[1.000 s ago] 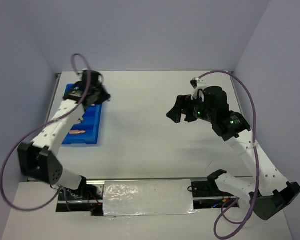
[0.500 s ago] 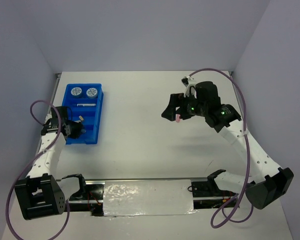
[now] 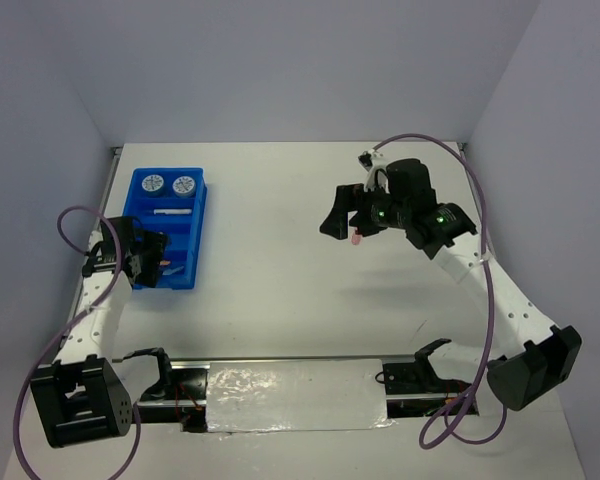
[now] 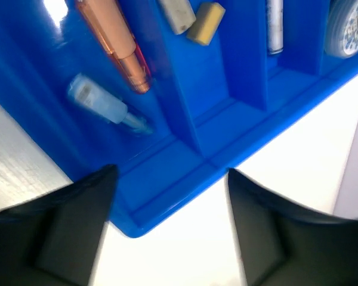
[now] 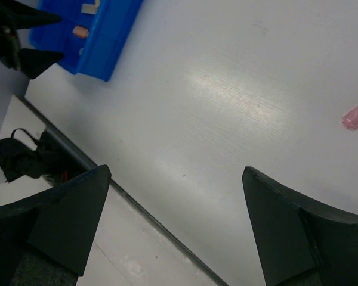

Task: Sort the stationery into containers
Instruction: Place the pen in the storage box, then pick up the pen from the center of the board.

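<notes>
Where the overhead camera looks down, the left gripper (image 3: 156,262) sits at the 7 o'clock corner of the blue tray (image 3: 194,245). The right gripper (image 3: 344,217) hangs at 2 o'clock over the white worktop (image 3: 280,265), with a pink capsule (image 3: 355,239) just below it. The tray's long axis runs 12 to 6. Two white rolls (image 3: 152,182) fill its 12 o'clock compartment, and a white pen (image 3: 175,211) lies 9 to 3 in the next one. Pale grey walls (image 3: 280,70) close three sides.

From the left wrist, the fingers (image 4: 71,229) stand wide apart and grip nothing, with the tray's outer wall between them. Inside, an orange capsule (image 4: 113,42) points to 5 o'clock and a light-blue capsule (image 4: 104,106) to 4. A grey block (image 4: 178,15) and a tan block (image 4: 206,15) lie one compartment over.

From the right wrist, the fingers (image 5: 53,226) gape wide and empty. The pink capsule lies on the worktop at 3 o'clock, clear of both, its axis 8 to 2 and partly cut by the frame edge. The tray shows at 11 o'clock.
</notes>
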{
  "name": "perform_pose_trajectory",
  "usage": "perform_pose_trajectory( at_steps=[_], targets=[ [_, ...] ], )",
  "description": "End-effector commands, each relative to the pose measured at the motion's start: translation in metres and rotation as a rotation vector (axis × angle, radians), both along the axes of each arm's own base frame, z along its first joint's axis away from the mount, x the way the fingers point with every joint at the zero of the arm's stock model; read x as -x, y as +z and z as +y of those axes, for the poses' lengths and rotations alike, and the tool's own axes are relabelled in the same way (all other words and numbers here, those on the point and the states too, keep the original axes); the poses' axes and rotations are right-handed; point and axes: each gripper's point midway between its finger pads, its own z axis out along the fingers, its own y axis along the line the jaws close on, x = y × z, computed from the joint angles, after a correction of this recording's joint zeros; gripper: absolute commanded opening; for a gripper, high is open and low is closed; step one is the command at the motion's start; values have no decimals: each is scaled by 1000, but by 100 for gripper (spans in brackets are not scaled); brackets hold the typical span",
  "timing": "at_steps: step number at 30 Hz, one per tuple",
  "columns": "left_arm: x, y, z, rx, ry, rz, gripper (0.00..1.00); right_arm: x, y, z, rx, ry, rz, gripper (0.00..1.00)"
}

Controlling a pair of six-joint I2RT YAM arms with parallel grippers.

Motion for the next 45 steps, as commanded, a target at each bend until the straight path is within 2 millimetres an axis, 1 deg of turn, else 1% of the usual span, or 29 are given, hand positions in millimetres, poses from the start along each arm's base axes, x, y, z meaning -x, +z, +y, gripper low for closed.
perform_pose_trajectory(
  at_steps=[1,3,4,5,7,8,9,10,11,12,13,14,15,17,22,26,27,31,33,34,36,37,38,39,40,41,42,44,45],
  targets=[
    [-8,20,1,-5,-6,-46,92,-27,-12,-15,55,-140,30,100],
    [-14,34,1,-20,-35,-73,99,-41,-53,-33,141,-282,165,100],
    [-18,40,0,-29,-60,-83,99,-51,-78,-45,196,-361,230,100],
    [-26,58,-4,-63,-119,-118,99,-56,-92,-55,241,-426,260,100],
    [-38,72,-14,-109,-224,-143,99,-71,-129,-77,324,-579,340,100],
    [-46,93,-17,-167,-298,-163,99,-79,-139,-84,335,-617,354,99],
    [-51,90,-22,-186,-352,-129,99,-88,-142,-85,338,-638,359,99],
    [-56,97,-35,-200,-426,-133,99,-94,-163,-86,381,-648,401,98],
    [-57,109,-39,-238,-486,-120,99,-102,-168,-87,398,-657,395,98],
    [-61,108,-44,-247,-534,-103,99,-113,-165,-86,405,-662,378,96],
    [-63,112,-52,-250,-582,-117,99,-118,-179,-86,428,-657,398,95],
    [-67,117,-57,-260,-631,-153,99,-129,-175,-86,421,-656,379,93],
    [-66,122,-72,-211,-700,-198,99,-132,-188,-88,450,-659,399,93],
    [-65,126,-80,-202,-753,-235,99,-136,-193,-91,467,-666,415,92],
    [-53,128,-92,-163,-801,-270,99,-134,-230,-95,529,-670,484,85],
    [-51,134,-99,-143,-847,-290,99,-129,-251,-95,548,-663,529,63],
    [-49,134,-100,-141,-854,-281,99,-126,-257,-94,546,-656,546,62],
    [-52,143,-103,-146,-890,-291,99,-125,-257,-88,525,-633,550,52],
    [-55,146,-111,-132,-918,-289,99,-128,-252,-83,508,-588,543,35],
    [-55,143,-114,-115,-923,-273,99,-128,-250,-67,464,-498,519,27],
    [-54,152,-140,-85,-969,-295,99,-140,-218,-45,407,-425,369,17],
    [-56,154,-148,-72,-974,-302,99,-130,-210,-23,426,-298,299,9],
    [-58,153,-158,-48,-990,-299,99,-125,-196,-5,393,-214,245,9],
    [-56,156,-175,-19,-1023,-311,99,-120,-165,14,333,-136,160,9],
    [-56,157,-185,33,-1019,-310,99,-114,-154,30,284,-64,94,8],
    [-56,158,-202,77,-1056,-328,99,-93,-119,58,165,57,37,8],
    [-56,159,-211,120,-1041,-323,99,-89,-97,72,92,104,-27,9],
    [-60,165,-228,152,-1052,-366,99,-67,-70,95,25,181,-63,9],
    [-55,165,-241,195,-1063,-361,99,-60,-66,99,28,194,-55,9]
  ],
)
